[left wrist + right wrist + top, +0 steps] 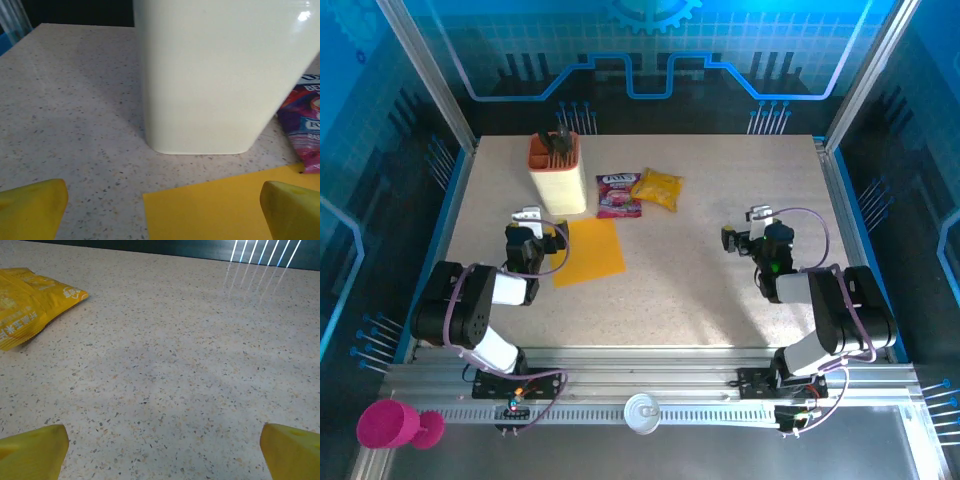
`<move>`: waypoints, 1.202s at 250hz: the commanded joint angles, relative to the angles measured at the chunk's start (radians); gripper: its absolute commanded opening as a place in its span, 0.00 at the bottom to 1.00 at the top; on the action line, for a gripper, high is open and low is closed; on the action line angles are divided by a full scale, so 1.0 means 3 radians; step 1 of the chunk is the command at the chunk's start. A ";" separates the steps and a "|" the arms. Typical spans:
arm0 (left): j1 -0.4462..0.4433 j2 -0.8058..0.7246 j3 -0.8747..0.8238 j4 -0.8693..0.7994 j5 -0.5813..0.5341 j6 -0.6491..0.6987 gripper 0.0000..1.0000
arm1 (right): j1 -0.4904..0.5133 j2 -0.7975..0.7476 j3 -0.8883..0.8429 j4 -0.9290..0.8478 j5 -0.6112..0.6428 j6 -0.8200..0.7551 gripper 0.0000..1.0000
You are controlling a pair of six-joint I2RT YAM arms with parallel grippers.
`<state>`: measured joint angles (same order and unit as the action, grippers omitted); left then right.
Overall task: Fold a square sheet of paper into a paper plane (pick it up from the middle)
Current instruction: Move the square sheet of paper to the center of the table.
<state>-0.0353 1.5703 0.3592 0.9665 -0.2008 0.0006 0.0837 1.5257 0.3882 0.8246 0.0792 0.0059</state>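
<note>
Both pairs of jaws stand wide apart, holding nothing. Just right of the left gripper (528, 222), left of centre in the top view, the square sheet of paper (588, 251) lies flat (equal-sided, far edge rising slightly rightward) below the cream holder (558, 175). The right gripper (757, 222) is well apart at right.

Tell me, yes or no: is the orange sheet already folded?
No, the square sheet of paper lies flat and unfolded on the table beside the cream holder.

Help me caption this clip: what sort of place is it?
Probably a robot test cell: left arm and right arm bolted to a rail, blue panel walls around the table, an orange paper sheet.
</note>
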 commanded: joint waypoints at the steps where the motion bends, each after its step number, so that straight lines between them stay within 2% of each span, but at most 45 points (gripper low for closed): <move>1: 0.0018 -0.0050 0.0014 -0.0002 0.0215 0.0029 1.00 | -0.0061 0.0029 0.0086 0.0110 0.0043 -0.0038 0.99; 208: 0.0051 -0.0052 0.0068 -0.0101 0.0209 -0.0013 1.00 | -0.0084 0.0023 0.0083 0.0112 -0.0015 -0.0030 0.99; 243: 0.0050 -0.0165 -0.0015 -0.0030 -0.0071 -0.0094 1.00 | -0.0100 -0.0017 0.0031 0.0190 0.0029 0.0014 0.99; 273: 0.0043 -0.0593 -0.0036 -0.0367 -0.0358 -0.0183 1.00 | -0.0099 -0.0392 -0.0018 -0.0022 0.0281 0.0091 0.99; 301: -0.0008 -0.1211 0.0182 -0.1214 -0.0453 -0.0298 1.00 | -0.0094 -0.0861 0.0245 -0.0874 0.0513 0.0284 0.99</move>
<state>-0.0319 1.3743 0.3557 0.8234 -0.2630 -0.0315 0.0708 1.4033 0.3885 0.7563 0.1352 0.0257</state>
